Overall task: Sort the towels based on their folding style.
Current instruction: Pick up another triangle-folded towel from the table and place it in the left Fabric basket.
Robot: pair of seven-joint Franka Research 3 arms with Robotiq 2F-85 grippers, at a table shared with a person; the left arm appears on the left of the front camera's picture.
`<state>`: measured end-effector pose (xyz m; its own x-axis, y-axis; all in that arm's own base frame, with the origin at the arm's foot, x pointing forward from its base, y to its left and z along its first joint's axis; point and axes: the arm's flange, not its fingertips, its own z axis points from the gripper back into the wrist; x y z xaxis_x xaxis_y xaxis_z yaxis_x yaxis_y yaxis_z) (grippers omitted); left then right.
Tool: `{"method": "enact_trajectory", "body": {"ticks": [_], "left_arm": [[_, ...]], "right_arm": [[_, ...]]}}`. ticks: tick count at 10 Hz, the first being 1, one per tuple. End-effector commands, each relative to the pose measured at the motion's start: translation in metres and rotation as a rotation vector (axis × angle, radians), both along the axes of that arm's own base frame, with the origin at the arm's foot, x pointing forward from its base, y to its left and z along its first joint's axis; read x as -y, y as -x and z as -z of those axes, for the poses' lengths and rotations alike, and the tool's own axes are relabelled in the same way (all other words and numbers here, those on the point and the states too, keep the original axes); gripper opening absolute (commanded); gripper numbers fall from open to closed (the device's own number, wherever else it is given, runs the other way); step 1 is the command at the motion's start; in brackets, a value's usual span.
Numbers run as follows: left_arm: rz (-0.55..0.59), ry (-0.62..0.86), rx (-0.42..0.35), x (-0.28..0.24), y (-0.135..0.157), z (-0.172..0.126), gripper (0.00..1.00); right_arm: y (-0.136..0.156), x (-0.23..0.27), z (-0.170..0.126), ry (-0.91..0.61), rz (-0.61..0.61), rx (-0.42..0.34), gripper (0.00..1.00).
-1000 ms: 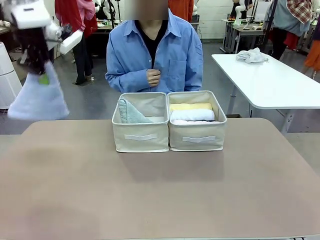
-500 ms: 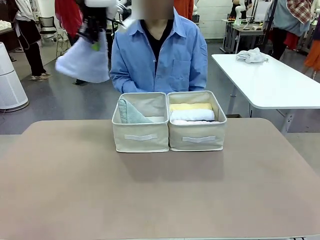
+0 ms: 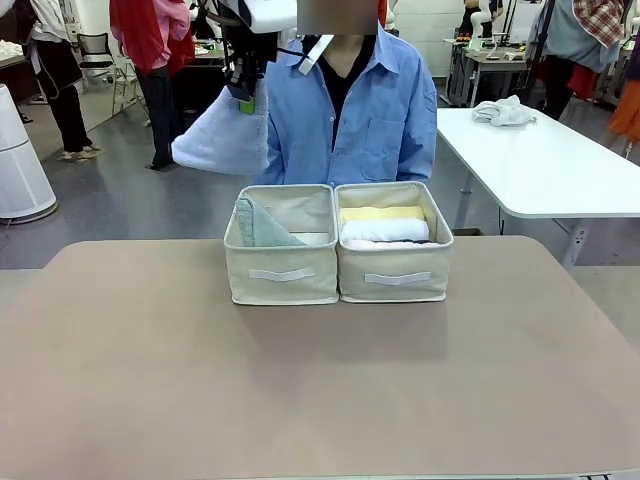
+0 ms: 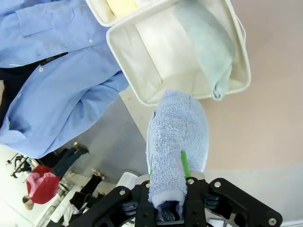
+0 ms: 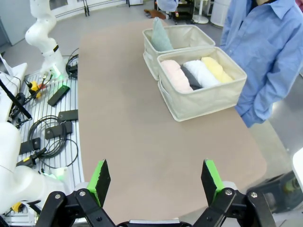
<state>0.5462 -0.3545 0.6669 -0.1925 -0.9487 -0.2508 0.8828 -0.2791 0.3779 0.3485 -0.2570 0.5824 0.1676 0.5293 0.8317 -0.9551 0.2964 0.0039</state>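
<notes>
A lavender-blue cone-shaped towel [image 3: 222,140] is held aloft by the left tool [image 3: 244,97], which is clenched on the towel's narrow end high above the far left corner of the left bin [image 3: 281,271]. The towel's wide end hangs down and flares to the picture's left, clear of the bin's rim, in front of a person in a blue shirt [image 3: 345,110] seated at the far side of the counter [image 3: 320,380]. In the left wrist view the same towel [image 4: 176,142] is seen pinched between the green pads [image 4: 185,163], with the open left bin [image 4: 142,66] below it.

Two beige fabric bins are set side by side, touching, near the counter's far edge. A grey-green cone-shaped towel [image 3: 260,225] is leaned against the left wall inside the left bin. The right bin [image 3: 395,270] is packed with rolled towels laid in a row: a yellow roll [image 3: 381,213] at the back and a white roll [image 3: 385,230] just in front of it. From the right wrist view a dark grey roll [image 5: 190,76] and a pale pink roll [image 5: 175,75] are shown beside them in the same bin.

The right tool [image 5: 155,180] is held released, its fingers spread wide above the bare end of the counter, well apart from the bins.
</notes>
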Motion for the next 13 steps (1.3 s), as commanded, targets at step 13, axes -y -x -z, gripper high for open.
{"method": "enact_trajectory", "body": {"ticks": [13], "left_arm": [[-0.092,0.283,-0.085,0.004,-0.043,0.015,0.17]], "right_arm": [[0.0,0.001,-0.001,-0.009,-0.013,0.011,1.0]]}}
